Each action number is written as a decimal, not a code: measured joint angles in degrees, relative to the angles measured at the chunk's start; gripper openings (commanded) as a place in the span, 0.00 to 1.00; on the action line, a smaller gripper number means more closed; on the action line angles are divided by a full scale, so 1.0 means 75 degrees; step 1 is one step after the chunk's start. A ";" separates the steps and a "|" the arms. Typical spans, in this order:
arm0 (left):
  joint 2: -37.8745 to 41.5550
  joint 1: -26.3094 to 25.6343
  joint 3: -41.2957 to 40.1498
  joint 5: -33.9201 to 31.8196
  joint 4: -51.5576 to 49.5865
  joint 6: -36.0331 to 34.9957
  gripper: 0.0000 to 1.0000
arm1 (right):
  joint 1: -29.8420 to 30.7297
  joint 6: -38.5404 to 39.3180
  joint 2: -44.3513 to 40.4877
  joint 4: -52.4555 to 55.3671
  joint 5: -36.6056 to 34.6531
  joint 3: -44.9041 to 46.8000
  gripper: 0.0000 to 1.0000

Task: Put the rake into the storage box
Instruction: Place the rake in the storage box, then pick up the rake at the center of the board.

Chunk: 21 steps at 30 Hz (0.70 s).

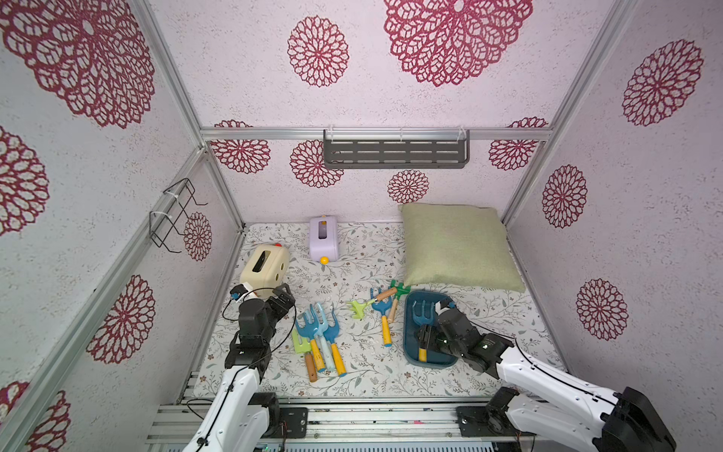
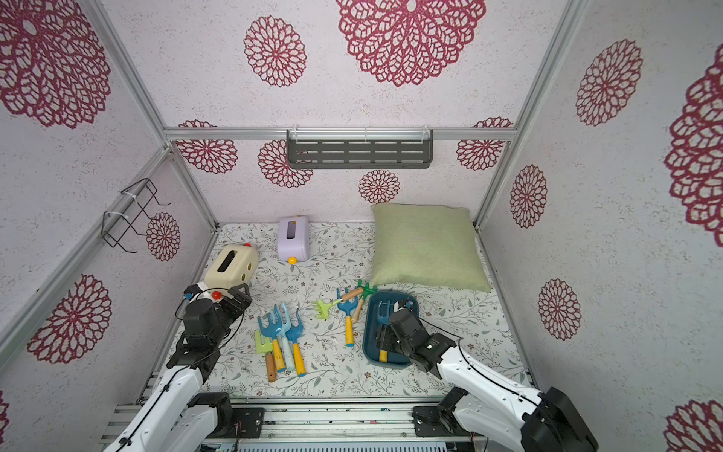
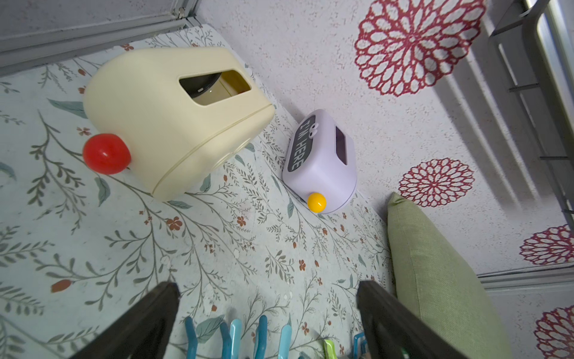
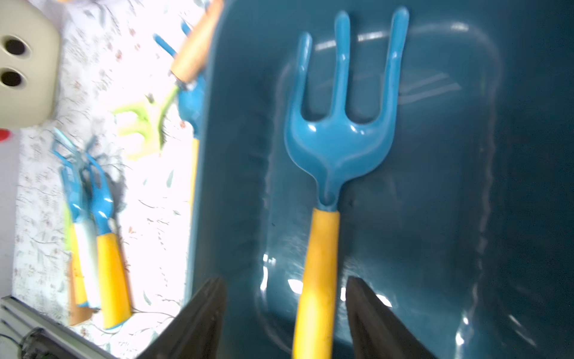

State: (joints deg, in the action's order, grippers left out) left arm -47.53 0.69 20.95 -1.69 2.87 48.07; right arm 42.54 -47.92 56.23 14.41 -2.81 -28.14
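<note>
Right wrist view: rake (image 4: 338, 140) flat on the floor of the storage box (image 4: 450, 233), 3 prongs toward the box's far end, yellow handle between the fingers of the right gripper (image 4: 284, 281). Jaws parted, clear of the handle on both sides, gripping nothing. Judged as the letting-go step, placement as good as done. Next: lift straight up and away, without nudging handle or rim. Left gripper (image 3: 266, 284) wide open and empty, near the cream toy box (image 3: 174, 118), well apart from the storage box. Other garden tools (image 1: 321, 336) loose on the mat, outside the box.
</note>
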 measured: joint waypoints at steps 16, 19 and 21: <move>-0.0880 -0.2486 0.1469 -0.0117 -0.2996 0.0976 0.96 | -0.0192 0.2040 -0.1268 0.0376 -0.1515 -0.0918 0.99; -0.0944 -0.3270 0.1789 -0.0574 -0.3684 0.1311 0.90 | -0.0256 0.2366 -0.1821 0.0178 -0.1961 -0.0766 0.99; -0.1058 -0.3733 0.2025 -0.0866 -0.4130 0.1539 0.85 | -0.0388 0.2518 -0.2052 0.0052 -0.2270 -0.0647 0.99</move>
State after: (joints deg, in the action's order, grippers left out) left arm -55.46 -27.31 36.14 -8.19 -28.10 59.61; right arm 39.64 -29.04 40.84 14.81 -19.84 -32.99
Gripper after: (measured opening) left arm 0.889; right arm 0.992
